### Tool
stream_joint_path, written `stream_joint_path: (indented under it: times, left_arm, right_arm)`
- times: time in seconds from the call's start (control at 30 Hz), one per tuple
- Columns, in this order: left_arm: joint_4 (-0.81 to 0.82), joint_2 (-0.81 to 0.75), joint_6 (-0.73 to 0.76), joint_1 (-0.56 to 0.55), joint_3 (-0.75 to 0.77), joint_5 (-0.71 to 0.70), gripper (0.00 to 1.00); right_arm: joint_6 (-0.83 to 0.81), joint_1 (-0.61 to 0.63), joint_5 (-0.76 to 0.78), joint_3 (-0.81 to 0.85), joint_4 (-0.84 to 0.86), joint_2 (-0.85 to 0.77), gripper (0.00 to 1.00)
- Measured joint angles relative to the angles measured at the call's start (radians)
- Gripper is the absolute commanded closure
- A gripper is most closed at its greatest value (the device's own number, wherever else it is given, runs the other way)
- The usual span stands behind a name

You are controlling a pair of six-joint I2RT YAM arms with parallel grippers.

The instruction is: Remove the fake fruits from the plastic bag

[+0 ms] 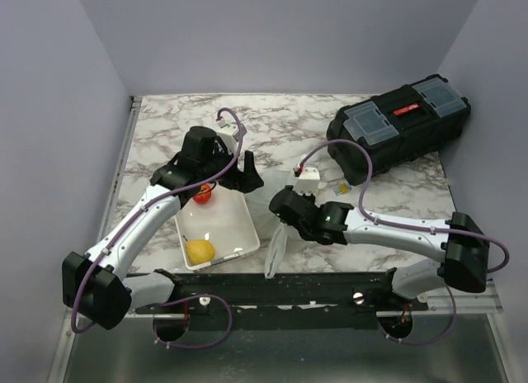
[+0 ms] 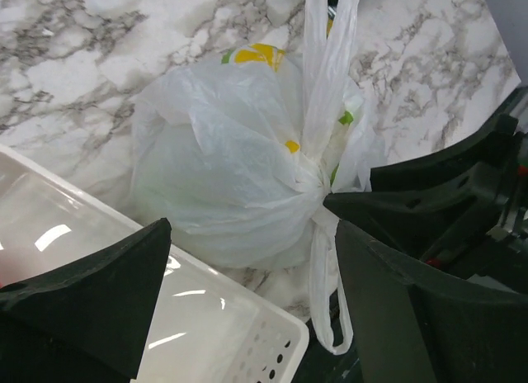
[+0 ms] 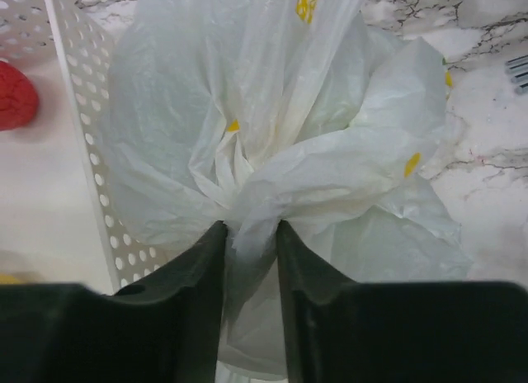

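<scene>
Marble tabletop (image 1: pixel 289 119), crinkly plastic bag (image 3: pixel 289 152) bunched in right end effector (image 3: pixel 249 228)

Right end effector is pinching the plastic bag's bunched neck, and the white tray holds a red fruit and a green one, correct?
Not quite: the top view shows the second fruit in the white tray is a yellow fruit, not green. The red fruit is there, and the right end effector does pinch the plastic bag at its bunched neck.

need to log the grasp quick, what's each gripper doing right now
Left gripper: open, jaws wide, gripping nothing.
Right gripper: closed on the gathered neck of the plastic bag.
</scene>
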Motion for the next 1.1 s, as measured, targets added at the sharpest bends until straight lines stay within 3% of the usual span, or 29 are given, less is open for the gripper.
stream_joint_path:
  times: [0.23,0.37,0.67,0.77,0.83,1.07,1.1]
  left_arm:
    - [-0.025,0.110,0.035,-0.112,0.001,0.061,0.22]
    - [-0.039,0.134,0.065,-0.164,0.002,0.085,0.23]
    - [-0.058,0.190,0.111,-0.224,0.026,0.093,0.25]
    - [-0.074,0.204,0.122,-0.248,0.036,0.091,0.54]
    - [-0.083,0.212,0.135,-0.256,0.044,0.084,0.67]
    - [-0.109,0.232,0.148,-0.259,0.071,0.027,1.00]
    - [-0.109,0.230,0.149,-0.259,0.071,0.019,1.00]
  right_arm:
    - [-0.101,0.000,-0.044,-0.216,0.193,-0.235,0.84]
    - [-0.145,-0.013,-0.109,-0.299,0.292,-0.347,0.85]
    - [-0.174,-0.023,-0.201,-0.348,0.386,-0.399,0.85]
    - [-0.177,-0.023,-0.216,-0.356,0.401,-0.402,0.85]
    - [-0.181,-0.023,-0.220,-0.359,0.401,-0.403,0.85]
    - [-0.200,-0.023,-0.223,-0.359,0.400,-0.404,0.85]
    - [-0.200,-0.023,-0.219,-0.359,0.398,-0.404,0.87]
